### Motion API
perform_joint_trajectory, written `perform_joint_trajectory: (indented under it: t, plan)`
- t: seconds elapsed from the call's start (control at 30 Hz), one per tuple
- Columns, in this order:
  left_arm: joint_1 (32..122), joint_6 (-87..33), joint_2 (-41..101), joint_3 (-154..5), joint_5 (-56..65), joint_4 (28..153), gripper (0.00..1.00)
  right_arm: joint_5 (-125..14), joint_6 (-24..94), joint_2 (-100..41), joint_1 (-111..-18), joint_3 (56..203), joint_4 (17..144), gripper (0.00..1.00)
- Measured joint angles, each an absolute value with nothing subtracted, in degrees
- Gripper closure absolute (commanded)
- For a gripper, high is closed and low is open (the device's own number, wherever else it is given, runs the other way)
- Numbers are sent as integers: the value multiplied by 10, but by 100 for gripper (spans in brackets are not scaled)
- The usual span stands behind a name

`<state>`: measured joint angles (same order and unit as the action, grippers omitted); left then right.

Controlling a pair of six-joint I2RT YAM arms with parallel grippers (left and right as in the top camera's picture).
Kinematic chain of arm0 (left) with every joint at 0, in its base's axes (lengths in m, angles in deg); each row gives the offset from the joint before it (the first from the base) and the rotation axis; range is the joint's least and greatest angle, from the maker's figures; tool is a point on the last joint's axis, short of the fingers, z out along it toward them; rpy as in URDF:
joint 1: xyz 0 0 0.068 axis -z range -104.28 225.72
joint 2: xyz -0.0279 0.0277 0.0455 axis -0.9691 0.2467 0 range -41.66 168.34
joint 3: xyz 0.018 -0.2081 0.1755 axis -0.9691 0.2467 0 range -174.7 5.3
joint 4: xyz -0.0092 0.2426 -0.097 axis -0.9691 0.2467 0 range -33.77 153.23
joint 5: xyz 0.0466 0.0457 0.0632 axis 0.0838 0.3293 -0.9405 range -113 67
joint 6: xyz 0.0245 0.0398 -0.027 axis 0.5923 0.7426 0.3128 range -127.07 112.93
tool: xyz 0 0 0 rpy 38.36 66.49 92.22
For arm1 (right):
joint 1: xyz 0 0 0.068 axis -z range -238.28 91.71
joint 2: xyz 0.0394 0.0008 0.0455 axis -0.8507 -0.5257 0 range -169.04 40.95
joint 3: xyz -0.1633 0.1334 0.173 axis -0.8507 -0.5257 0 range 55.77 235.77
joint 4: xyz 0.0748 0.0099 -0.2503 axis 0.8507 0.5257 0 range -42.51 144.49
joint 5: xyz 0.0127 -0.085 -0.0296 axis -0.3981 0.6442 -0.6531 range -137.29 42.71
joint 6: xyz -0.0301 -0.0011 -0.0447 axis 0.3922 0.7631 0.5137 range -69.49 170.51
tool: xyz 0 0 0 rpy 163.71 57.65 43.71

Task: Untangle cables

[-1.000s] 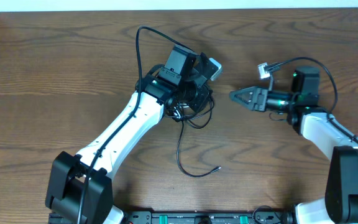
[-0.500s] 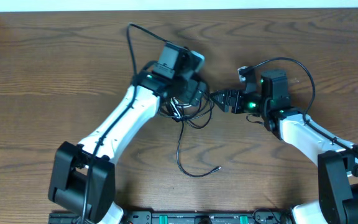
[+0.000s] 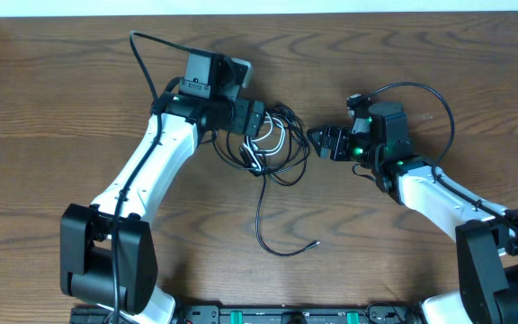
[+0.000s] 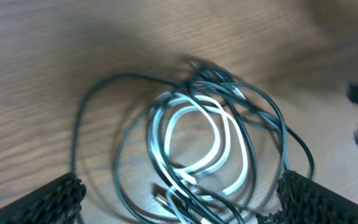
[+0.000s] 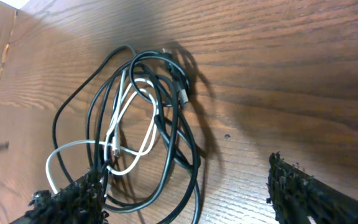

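While the cables (image 3: 272, 144) lie knotted in one heap near the middle of the desk (image 3: 61, 108), the step in hand is judged to be an approach for a grip, with nothing yet drawn apart. The left pincer (image 4: 179, 185) is seen spread wide and empty. It is placed at the left edge of the heap, which is framed between its fingers in the wrist view. The right pincer (image 5: 185, 173) is likewise spread, with nothing pinched, and is held just beside the heap on the right, aimed toward it.

Within the heap, a white cable (image 4: 218, 138) is looped through several black coils. One black strand (image 3: 260, 207) is trailed toward the near edge of the desk and ends in a small plug (image 3: 317, 241) well apart from the knot.

For the next move, a single strand would best be taken by each pincer rather than a bundle. The white loop could be pinched on one side and a black coil on the other, and the two then drawn apart. Which strand crosses over which cannot be told where the coils are thickest, so a snag is to be expected if the pull is made quickly.
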<state>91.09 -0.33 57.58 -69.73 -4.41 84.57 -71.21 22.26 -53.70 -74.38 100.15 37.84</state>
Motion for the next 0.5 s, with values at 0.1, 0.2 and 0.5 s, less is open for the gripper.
perform_joint_trajectory:
  t: [0.1, 0.2, 0.5]
  plan:
    - [911, 25, 584, -697, -19, 862, 0, -703, 222, -537, -744, 1002, 378, 11]
    - [911, 54, 605, -697, -7, 872, 0, -694, 222, -537, -744, 1002, 378, 9]
    - [911, 163, 649, -697, 28, 847, 1, -679, 222, -537, -744, 1002, 380, 1]
